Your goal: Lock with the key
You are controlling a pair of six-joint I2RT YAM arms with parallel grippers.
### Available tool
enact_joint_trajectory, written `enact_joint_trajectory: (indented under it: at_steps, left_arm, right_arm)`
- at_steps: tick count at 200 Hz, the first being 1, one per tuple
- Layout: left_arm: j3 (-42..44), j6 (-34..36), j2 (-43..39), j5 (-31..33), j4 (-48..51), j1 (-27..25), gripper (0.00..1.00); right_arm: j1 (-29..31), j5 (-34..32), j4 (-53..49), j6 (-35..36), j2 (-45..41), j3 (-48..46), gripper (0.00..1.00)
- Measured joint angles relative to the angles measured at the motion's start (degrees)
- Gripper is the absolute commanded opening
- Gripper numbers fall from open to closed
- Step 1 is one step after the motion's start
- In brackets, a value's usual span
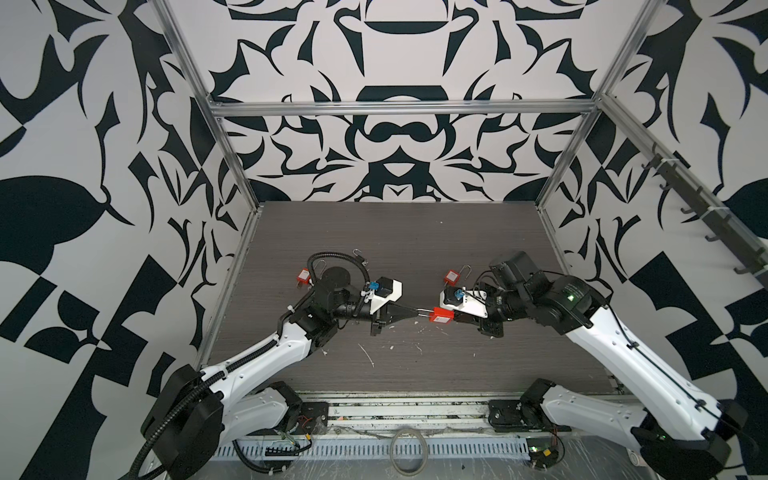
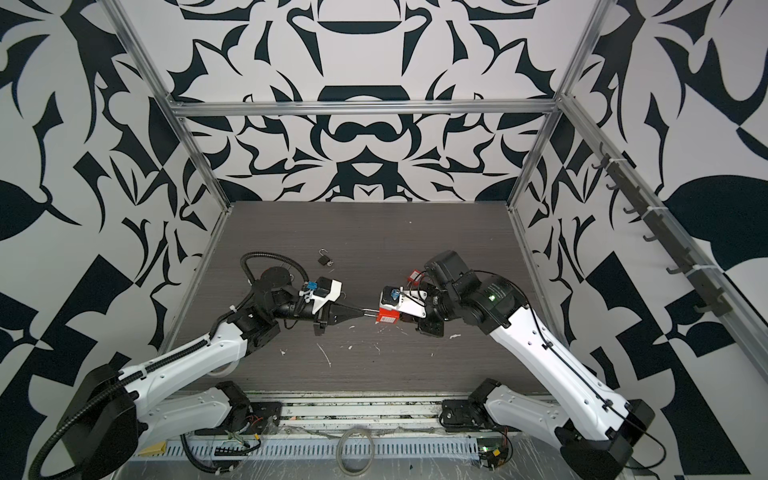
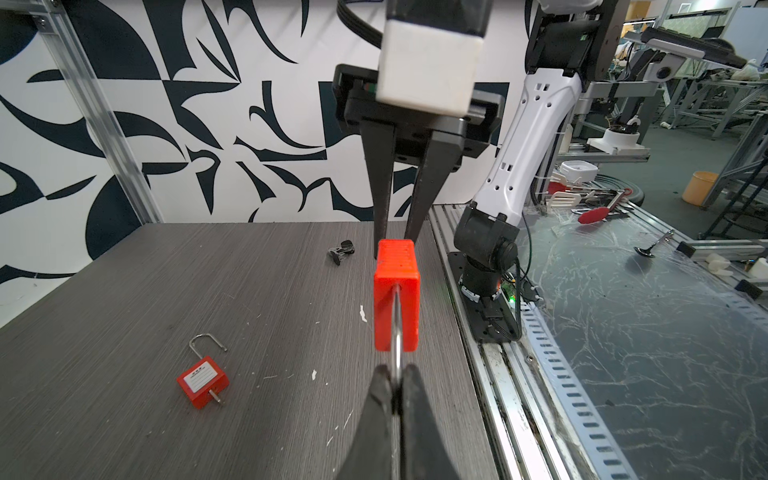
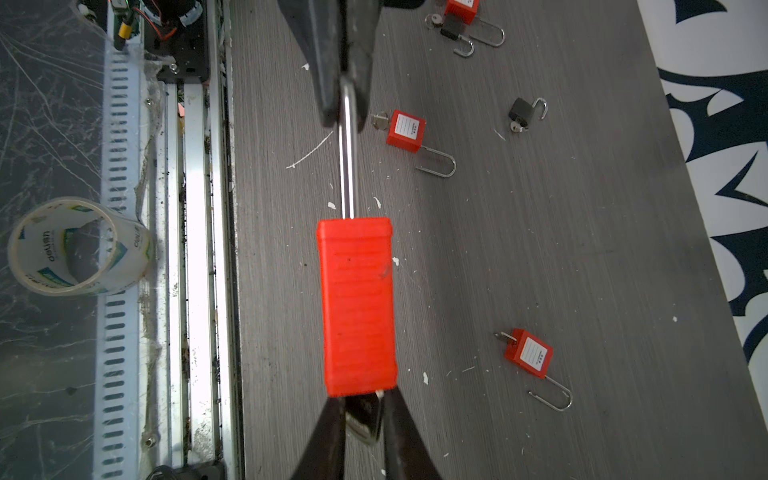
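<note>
A red padlock [image 1: 441, 316] [image 2: 386, 316] hangs in the air between my two grippers, above the middle of the grey table [image 1: 415, 365]. My left gripper [image 3: 397, 374] [image 1: 417, 311] is shut on its steel shackle [image 3: 397, 353] [image 4: 347, 166]. At the body's other end, a key [image 4: 365, 415] with a dark head sticks out of the padlock [image 4: 357, 303]. My right gripper [image 4: 361, 399] [image 1: 455, 318] has its fingers open on either side of that key head. In the left wrist view the padlock body [image 3: 395, 299] hides the key.
Other red padlocks with keys lie on the table [image 4: 405, 129] [image 4: 528, 353] [image 3: 202, 380]. A small black padlock [image 4: 521, 110] [image 2: 325, 259] lies further back. A tape roll [image 4: 79, 245] stands beyond the front rail. White flecks dot the table.
</note>
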State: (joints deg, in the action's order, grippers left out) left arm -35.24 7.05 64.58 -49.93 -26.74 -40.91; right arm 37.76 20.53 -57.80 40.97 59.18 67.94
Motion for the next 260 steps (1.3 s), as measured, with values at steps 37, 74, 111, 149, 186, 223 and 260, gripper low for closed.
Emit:
enact_joint_trajectory:
  at_steps: [37, 74, 111, 149, 186, 223, 260]
  left_arm:
    - [0.0, 0.0, 0.0, 0.4, 0.0, 0.0, 0.0]
    - [-0.3, -0.1, 0.1, 0.7, 0.6, 0.0, 0.0]
    - [-0.3, -0.2, 0.2, 0.6, 0.9, 0.0, 0.0]
    - [-0.3, -0.2, 0.2, 0.6, 0.9, 0.0, 0.0]
    - [-0.3, -0.2, 0.2, 0.6, 0.9, 0.0, 0.0]
    - [-0.3, -0.8, 0.2, 0.8, 0.8, 0.0, 0.0]
    - [-0.3, -1.8, 0.5, 0.9, -0.7, 0.0, 0.0]
  right_arm:
    - [0.2, -1.3, 1.5, 0.7, -1.2, -0.8, 0.22]
    - [0.2, -3.2, 2.9, 1.6, -4.4, -1.9, 0.23]
    - [0.2, -3.6, 2.4, 1.6, -3.3, -1.9, 0.34]
    - [0.2, -1.2, -0.1, 0.8, 0.5, -0.5, 0.31]
    - [0.3, 0.0, -0.4, -0.2, 2.0, -0.3, 0.22]
    - [0.4, -0.4, 1.6, -0.9, 0.7, -1.2, 0.12]
    - [0.9, -0.9, 3.6, -1.6, -1.3, -3.5, 0.17]
